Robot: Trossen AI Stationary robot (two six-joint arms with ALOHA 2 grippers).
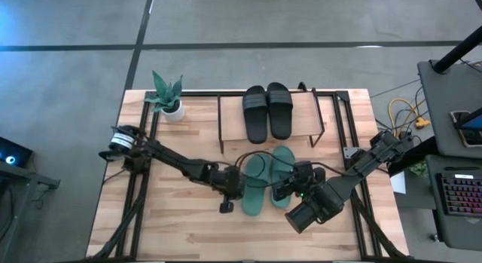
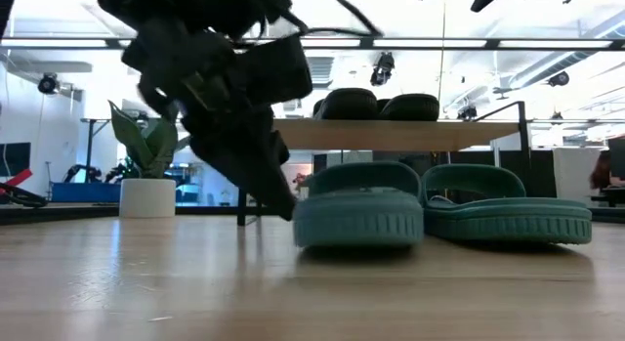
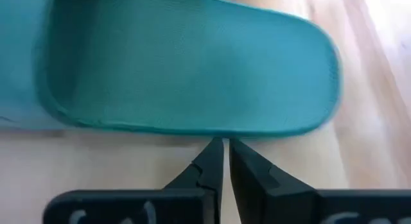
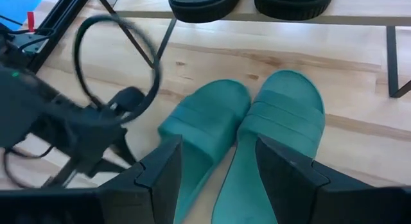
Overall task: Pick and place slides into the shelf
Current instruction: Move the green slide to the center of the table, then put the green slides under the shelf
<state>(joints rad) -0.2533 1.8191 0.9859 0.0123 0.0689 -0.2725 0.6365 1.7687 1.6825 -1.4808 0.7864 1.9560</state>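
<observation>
Your worktop [image 1: 181, 225] fills the middle of the high view; the shelf [image 1: 233, 112] sits at its upper centre, its top board already carrying the two black slides [image 1: 267, 111] side by side, so that level looks full and the lower level is the likely home for the rest. The two teal slides [image 1: 263, 180] lie just below the shelf, centre frame, touching each other, toes toward it; they are not yet placed. Your left gripper [image 3: 225, 150] is at the outer edge of the left teal slide [image 3: 186, 70], fingers pressed together with nothing between them; from the wrist view the tips meet just beside the sole's rim, not around it, so judge this a missed pinch. Your right gripper [image 4: 215, 163] hangs over the right teal slide [image 4: 276, 134], lower right of centre in the high view, fingers part open, empty, apparently waiting its turn.
</observation>
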